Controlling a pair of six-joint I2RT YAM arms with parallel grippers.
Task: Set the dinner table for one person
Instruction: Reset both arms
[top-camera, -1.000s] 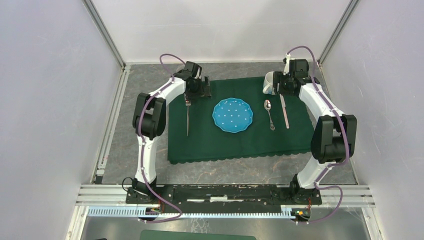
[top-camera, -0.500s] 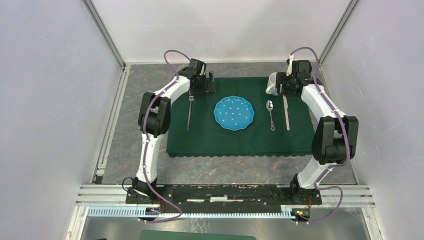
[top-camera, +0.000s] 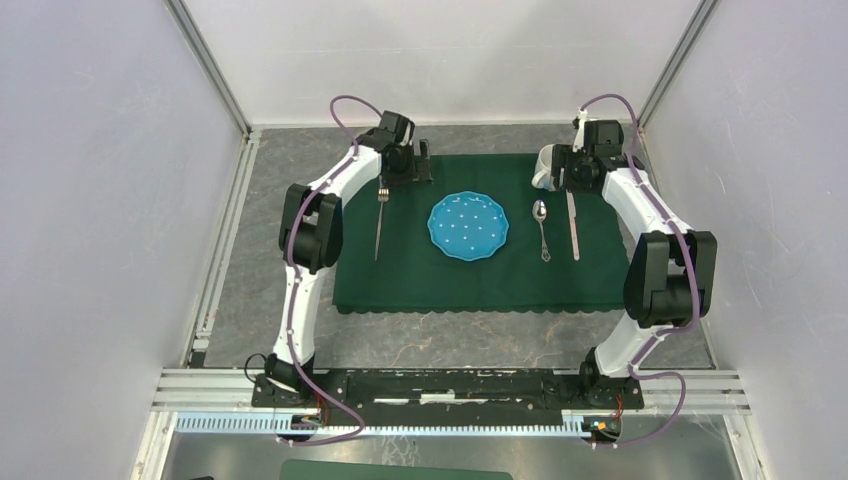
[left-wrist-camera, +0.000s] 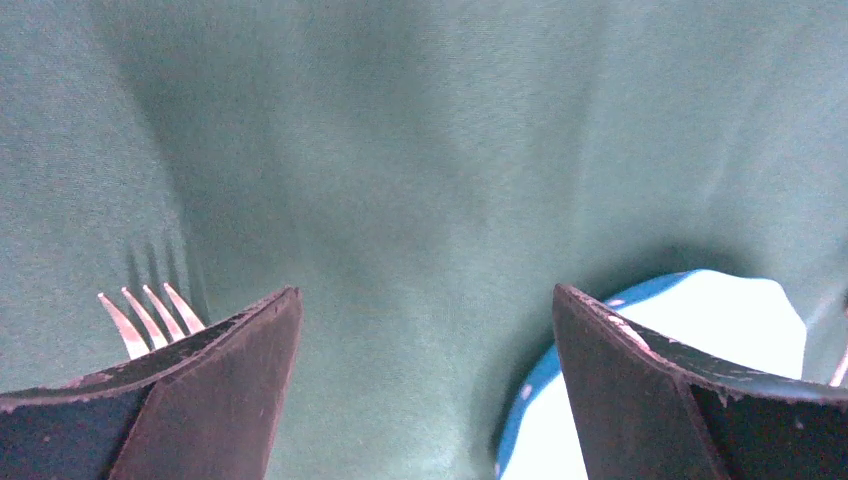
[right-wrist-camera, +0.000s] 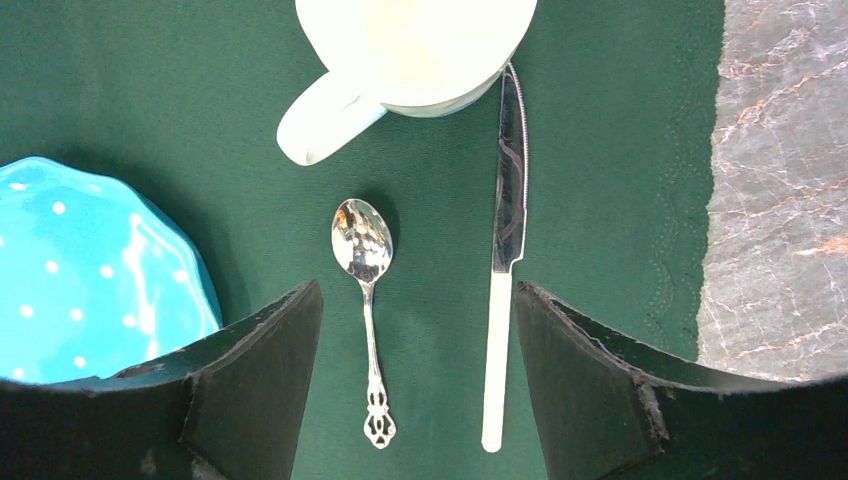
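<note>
dinner table (top-camera: 270, 290), left arm (top-camera: 300, 225) and right arm (top-camera: 665, 265) outstretched far, seemingly angled down

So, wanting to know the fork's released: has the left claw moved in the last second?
Yes. The left claw has shifted off the fork, away and rightward toward the plate's far side.

No text, label or number can be read anywhere (the plate (top-camera: 467, 227) carries only white dots).
</note>
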